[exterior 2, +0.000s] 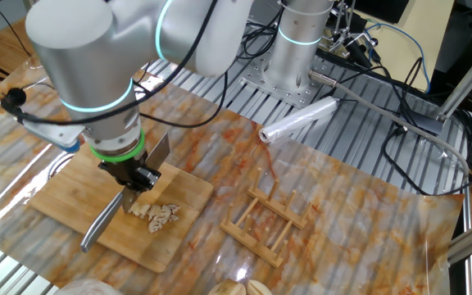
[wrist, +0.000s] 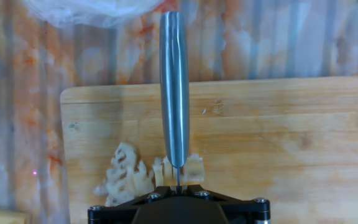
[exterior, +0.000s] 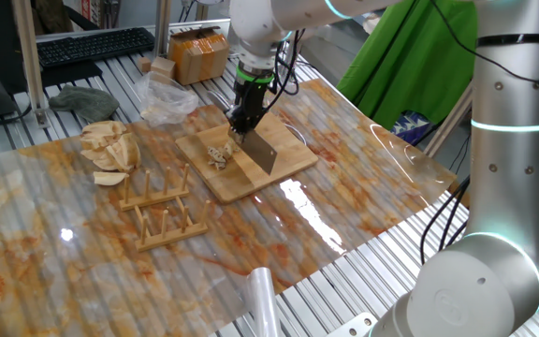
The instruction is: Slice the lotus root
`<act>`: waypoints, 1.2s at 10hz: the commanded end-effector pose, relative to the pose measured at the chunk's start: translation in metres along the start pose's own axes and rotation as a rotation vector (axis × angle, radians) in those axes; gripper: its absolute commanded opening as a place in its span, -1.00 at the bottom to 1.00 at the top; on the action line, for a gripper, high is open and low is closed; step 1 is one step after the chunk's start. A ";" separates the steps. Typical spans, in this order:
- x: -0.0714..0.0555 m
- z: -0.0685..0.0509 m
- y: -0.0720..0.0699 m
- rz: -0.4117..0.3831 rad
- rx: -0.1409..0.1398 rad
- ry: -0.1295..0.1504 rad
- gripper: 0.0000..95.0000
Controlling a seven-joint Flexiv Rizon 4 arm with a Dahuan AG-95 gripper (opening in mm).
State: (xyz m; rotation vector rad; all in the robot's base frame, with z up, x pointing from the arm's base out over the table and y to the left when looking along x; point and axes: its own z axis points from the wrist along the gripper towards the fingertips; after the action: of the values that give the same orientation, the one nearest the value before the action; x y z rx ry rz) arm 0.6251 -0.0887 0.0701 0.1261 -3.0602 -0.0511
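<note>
My gripper (exterior: 244, 120) (exterior 2: 138, 178) (wrist: 177, 186) is shut on a steel cleaver (exterior: 261, 151) (exterior 2: 102, 224) (wrist: 174, 93), held edge-down over the wooden cutting board (exterior: 284, 159) (exterior 2: 64, 197) (wrist: 278, 137). In the hand view its handle runs straight away from me. The lotus root (exterior: 218, 155) (exterior 2: 157, 215) (wrist: 128, 179) lies on the board as a few pale thin slices left of the blade. A small uncut piece (wrist: 195, 167) sits just to the blade's right. The blade's edge stands at the root, with the contact hidden by the gripper body.
A heap of pale wedges (exterior: 110, 145) lies left of the board. A wooden rack (exterior: 162, 213) (exterior 2: 265, 221) stands in front of it. A crumpled plastic bag (exterior: 167, 98) (wrist: 98, 9) lies behind the board. A roll of film (exterior: 261, 298) (exterior 2: 298, 121) rests near the table edge.
</note>
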 end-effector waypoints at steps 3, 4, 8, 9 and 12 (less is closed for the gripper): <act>0.000 -0.012 -0.007 -0.025 0.020 -0.001 -1.00; -0.001 -0.013 -0.009 -0.037 0.024 0.000 -1.00; -0.001 -0.011 -0.012 -0.054 0.026 0.000 -1.00; -0.001 -0.011 -0.012 -0.059 0.030 0.000 -1.00; -0.002 -0.008 -0.013 -0.064 0.027 -0.002 -1.00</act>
State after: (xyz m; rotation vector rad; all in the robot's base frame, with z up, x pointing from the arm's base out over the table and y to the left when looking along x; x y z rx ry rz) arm 0.6285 -0.1014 0.0765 0.2273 -3.0591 -0.0134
